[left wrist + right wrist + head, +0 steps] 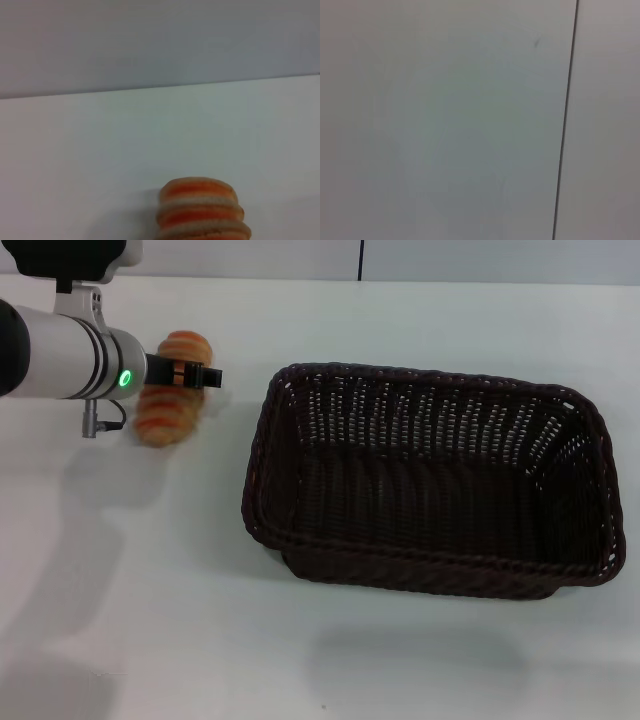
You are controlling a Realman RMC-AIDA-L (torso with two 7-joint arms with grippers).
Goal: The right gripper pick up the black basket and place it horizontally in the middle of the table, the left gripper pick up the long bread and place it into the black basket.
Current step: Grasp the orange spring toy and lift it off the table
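Worktop (pixel 150 590): white | basket (pixel 430 480): lies lengthwise across the middle-right, holding nothing | bread (pixel 170 390): on worktop, far left, apart from basket | left claw (pixel 195 375): over the bread; finger spread cannot be told | right claw: out of view

A plain white counter (pixel 420 660) is filling nearly the whole head view, its smooth top catching soft, even light and carrying faint grey shadows near the front edge. Behind its far edge a pale grey wall (pixel 480 258) is running across the top of that view, split by a thin dark vertical seam (pixel 360 260). The right wrist view is showing only flat grey panelling (pixel 445 120) with one narrow dark joint line (pixel 566 120) running down it.
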